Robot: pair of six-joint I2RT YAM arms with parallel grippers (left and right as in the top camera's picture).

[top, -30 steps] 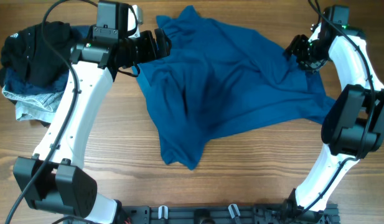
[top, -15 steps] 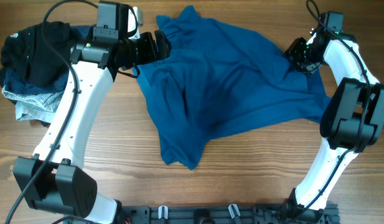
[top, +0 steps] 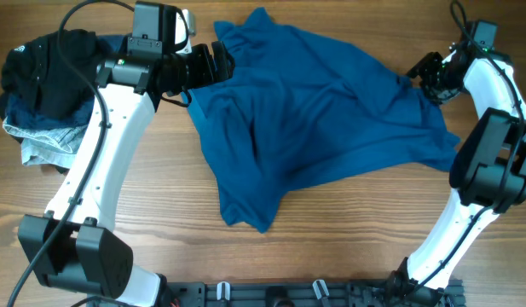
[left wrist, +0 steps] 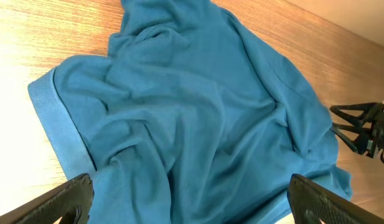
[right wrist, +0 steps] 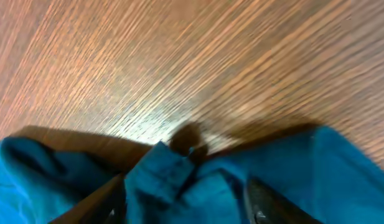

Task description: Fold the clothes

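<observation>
One large blue garment, the clothes point(top: 314, 119), lies spread and wrinkled in the middle of the wooden table point(top: 160, 213). In the overhead view it reaches from 12 o'clock down to a narrow tip near 6 o'clock, and a wide flap goes out toward 3 o'clock.

I see my left gripper point(top: 220, 61) at about 11 o'clock, at the upper left edge of the cloth. In the left wrist view its two fingertips point(left wrist: 64, 199) stand at the two bottom corners of the picture, so the jaws are wide apart. The blue cloth fills the space under them and nothing is held. The tips are well above the cloth.

My right gripper point(top: 426, 75) is at about 2 o'clock, just at the corner of the garment there. In the right wrist view the fingers point(right wrist: 263, 199) are dark and blurred, with a narrower gap than on the left. A folded piece of the blue hem point(right wrist: 167, 168) lies between them, with bare wood beyond it. I cannot tell if the jaws press on this fold or only stand around it.

At 10 o'clock, well apart from the blue cloth, a black garment point(top: 45, 68) lies in a heap on pale jeans point(top: 41, 141).
</observation>
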